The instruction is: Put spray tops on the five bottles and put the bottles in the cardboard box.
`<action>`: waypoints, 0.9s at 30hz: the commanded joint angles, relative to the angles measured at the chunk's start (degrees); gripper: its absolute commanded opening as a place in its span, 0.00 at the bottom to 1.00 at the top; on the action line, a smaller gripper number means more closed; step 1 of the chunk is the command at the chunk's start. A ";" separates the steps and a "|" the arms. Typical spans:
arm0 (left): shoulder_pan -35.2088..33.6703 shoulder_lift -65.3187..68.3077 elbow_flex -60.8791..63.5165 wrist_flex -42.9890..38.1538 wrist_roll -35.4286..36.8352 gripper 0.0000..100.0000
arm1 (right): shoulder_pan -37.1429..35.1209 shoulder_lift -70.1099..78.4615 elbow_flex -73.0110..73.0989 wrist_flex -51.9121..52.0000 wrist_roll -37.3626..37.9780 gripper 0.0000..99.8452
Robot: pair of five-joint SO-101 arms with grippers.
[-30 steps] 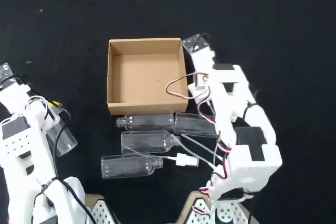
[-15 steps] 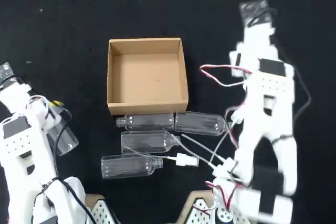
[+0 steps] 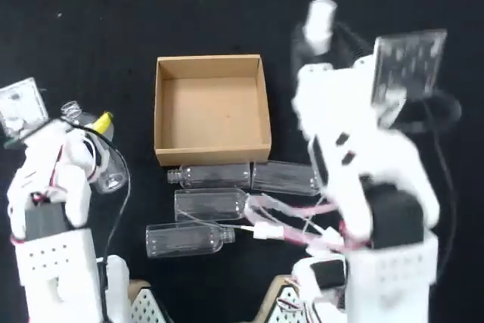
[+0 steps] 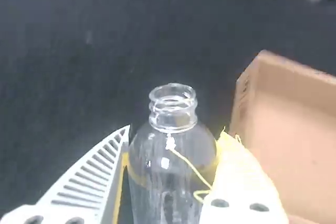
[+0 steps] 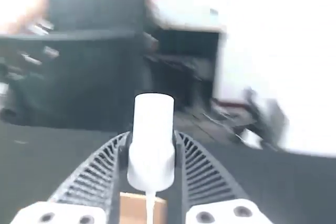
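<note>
We judge the bottle (image 4: 172,106) light, thin-walled and slippery; our left gripper (image 4: 176,135) clamps its shoulder, leaving the neck free. Our right gripper (image 5: 152,136) pinches the stiff top (image 5: 152,114) by its sides.

The high camera looks steeply down over the whole table (image 3: 91,28) from the arms' side, the left wrist camera peers close along the left gripper (image 4: 173,135) and its bottle (image 4: 170,153) toward the box (image 4: 294,124), and the right wrist camera, as near behind the right gripper (image 5: 152,136) and its spray top (image 5: 152,129), tilts up at the room, all three sharing the box.
</note>
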 commanded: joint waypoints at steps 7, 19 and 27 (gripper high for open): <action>3.56 -10.81 6.11 -6.15 0.44 0.03 | -22.68 -2.24 -2.95 -13.98 -3.52 0.01; 13.05 -30.15 26.24 -26.20 0.44 0.03 | -24.18 3.47 -3.21 -23.03 -3.52 0.01; 22.29 -34.02 31.16 -26.46 0.35 0.03 | -24.26 9.45 -3.12 -32.26 -3.60 0.01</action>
